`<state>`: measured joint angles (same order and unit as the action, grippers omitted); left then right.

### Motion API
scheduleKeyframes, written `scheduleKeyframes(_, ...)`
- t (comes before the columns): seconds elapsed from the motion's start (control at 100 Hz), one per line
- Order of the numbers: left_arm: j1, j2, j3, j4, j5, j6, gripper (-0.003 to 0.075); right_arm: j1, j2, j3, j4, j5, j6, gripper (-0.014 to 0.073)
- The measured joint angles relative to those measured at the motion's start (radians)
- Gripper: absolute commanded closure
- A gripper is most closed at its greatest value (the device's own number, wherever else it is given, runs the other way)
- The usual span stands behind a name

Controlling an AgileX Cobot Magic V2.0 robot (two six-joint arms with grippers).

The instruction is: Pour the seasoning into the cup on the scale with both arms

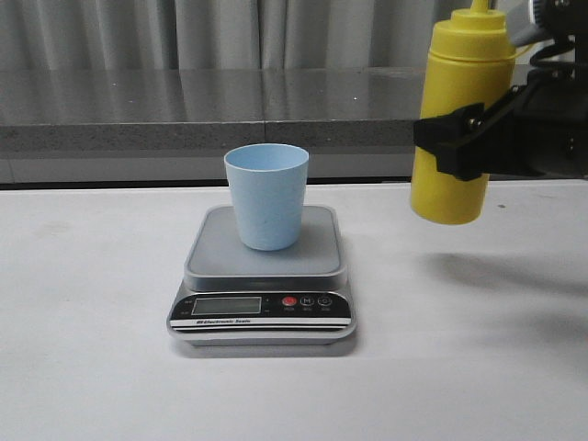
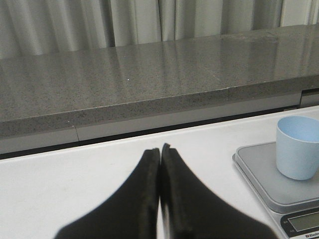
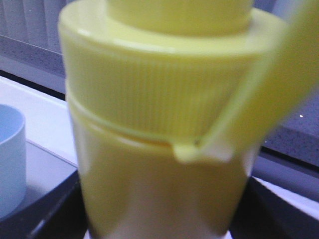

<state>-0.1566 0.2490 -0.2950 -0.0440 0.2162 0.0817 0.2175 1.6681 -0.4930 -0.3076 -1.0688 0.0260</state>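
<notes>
- The white table (image 1: pixel 83 303) fills the whole foreground, and behind it runs a long grey speckled ledge (image 1: pixel 138 106) with pale curtains (image 1: pixel 129 32) above it.
- The right arm (image 1: pixel 542 129), black and bulky, comes in from the right edge of the front view, well above the table.
- The seasoning (image 1: pixel 457 119), a tall yellow squeeze bottle, is held up in the air to the right of the scale; it stands upright and its base is clear of the table, with a soft shadow below it.
- The scale (image 1: pixel 262 262) sits flat in the middle of the table, with its grey platform toward the ledge and the black strip with display and buttons toward the near edge.
- The right gripper (image 1: pixel 455 138) is clamped across the middle of the bottle body; one black finger shows in front of the yellow plastic.
- The cup (image 1: pixel 266 195), pale blue, stands upright on the scale platform, about at its centre.
- The left gripper (image 2: pixel 160 152) is seen only in the left wrist view: its two black fingertips are pressed together with nothing between them, over bare table, and the cup and scale are off to one side.
- The thin yellow cap strap (image 3: pixel 259 109) hangs down along the ribbed collar of the bottle; the right wrist view is blurred.
</notes>
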Motion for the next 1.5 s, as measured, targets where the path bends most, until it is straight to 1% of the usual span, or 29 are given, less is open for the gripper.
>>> scheduleKeyframes(0.09,0.0,0.0,0.0,0.0,0.0,0.0,0.074,0.0,-0.063,-0.002,-0.045,0.091,0.0,0.0254)
scheduleKeyframes(0.2,0.0,0.0,0.0,0.0,0.0,0.0,0.074,0.0,-0.133,-0.033,-0.119,0.248,0.006,0.0254)
scheduleKeyframes(0.38,0.0,0.0,0.0,0.0,0.0,0.0,0.074,0.013,-0.203,-0.139,-0.268,0.49,0.086,0.0254)
scheduleKeyframes(0.54,0.0,0.0,0.0,0.0,0.0,0.0,0.074,0.072,-0.212,-0.255,-0.405,0.731,0.14,0.0254)
scheduleKeyframes(0.63,0.0,0.0,0.0,0.0,0.0,0.0,0.074,0.12,-0.212,-0.31,-0.444,0.86,0.154,0.0254)
scheduleKeyframes(0.7,0.0,0.0,0.0,0.0,0.0,0.0,0.074,0.155,-0.212,-0.347,-0.464,0.933,0.158,0.0254)
scheduleKeyframes(0.93,0.0,0.0,0.0,0.0,0.0,0.0,0.074,0.241,-0.207,-0.433,-0.558,1.101,0.162,0.0254)
scheduleKeyframes(1.12,0.0,0.0,0.0,0.0,0.0,0.0,0.074,0.278,-0.171,-0.477,-0.63,1.245,0.162,0.0254)
scheduleKeyframes(1.25,0.0,0.0,0.0,0.0,0.001,0.0,0.074,0.304,-0.149,-0.495,-0.677,1.288,0.162,0.0254)
scheduleKeyframes(1.5,0.0,0.0,0.0,0.0,0.001,0.0,0.074,0.381,-0.091,-0.538,-0.809,1.401,0.162,0.0254)
